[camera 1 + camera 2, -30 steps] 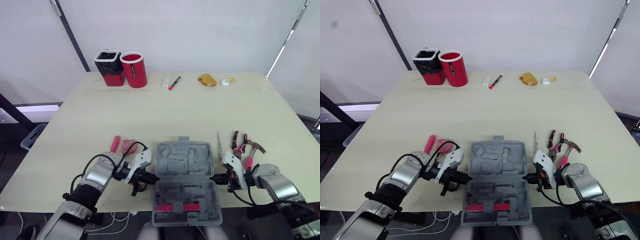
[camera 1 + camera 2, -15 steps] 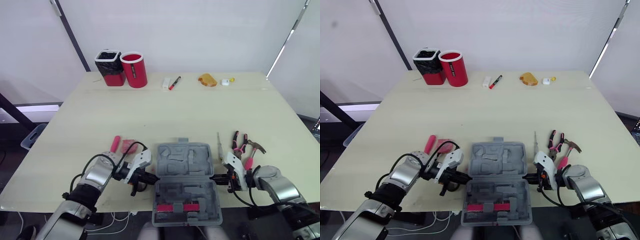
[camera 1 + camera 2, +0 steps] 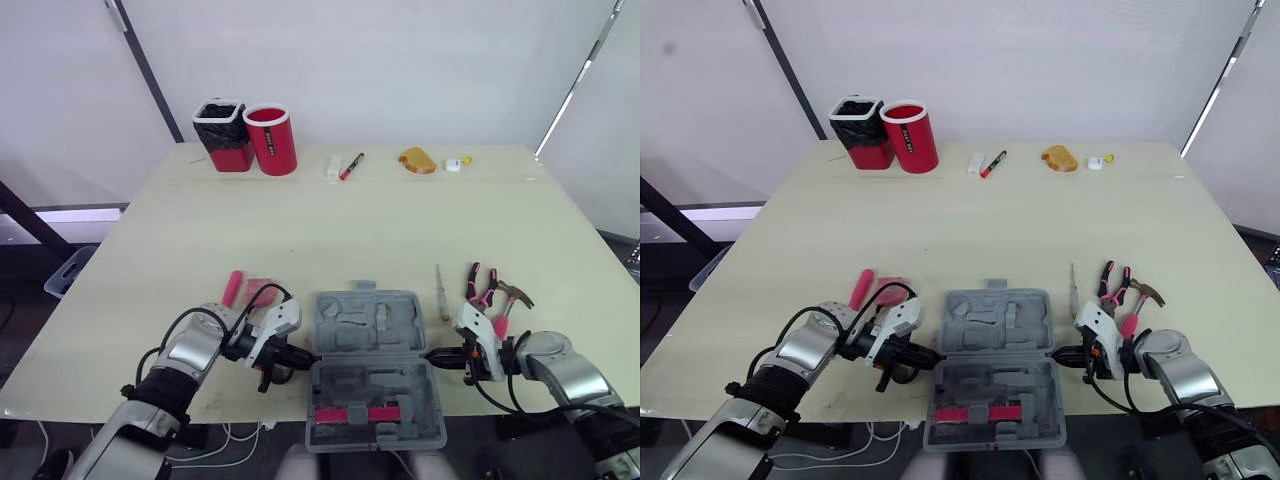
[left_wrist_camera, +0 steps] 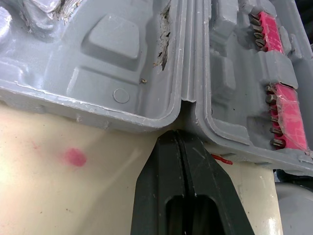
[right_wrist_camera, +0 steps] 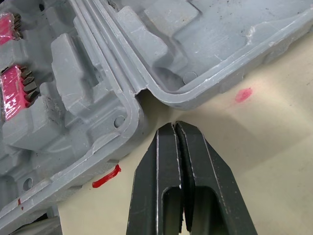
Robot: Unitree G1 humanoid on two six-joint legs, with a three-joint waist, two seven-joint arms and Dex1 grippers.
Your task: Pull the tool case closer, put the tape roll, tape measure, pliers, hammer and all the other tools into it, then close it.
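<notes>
White walls and slanted dark window frames close the room behind a wide, pale yellow bench; the tool case lies open and flat at the near edge, between the two arms, and its near half, with red bit holders, seems to reach a little over that edge, so I judge the pulling step is almost finished; the left pincer has its fingers pressed together with nothing between them, and its tip sits in the hinge notch of the case, touching or nearly so; the right pincer is also pressed together and empty, pointing at the opposite hinge notch with a strip of bare bench between; I think both are shut like this in order to push on the case from its two sides as blunt points, and to drag it without gripping the thin wall; the pliers, the hammer and a thin screwdriver wait just beside the right arm, and some pink tools near the left arm, probably so each arm can reach its own; far away, at the back edge, stand a red cup and a black-lined holder, touching, and a marker and a yellow thing lie apart.
</notes>
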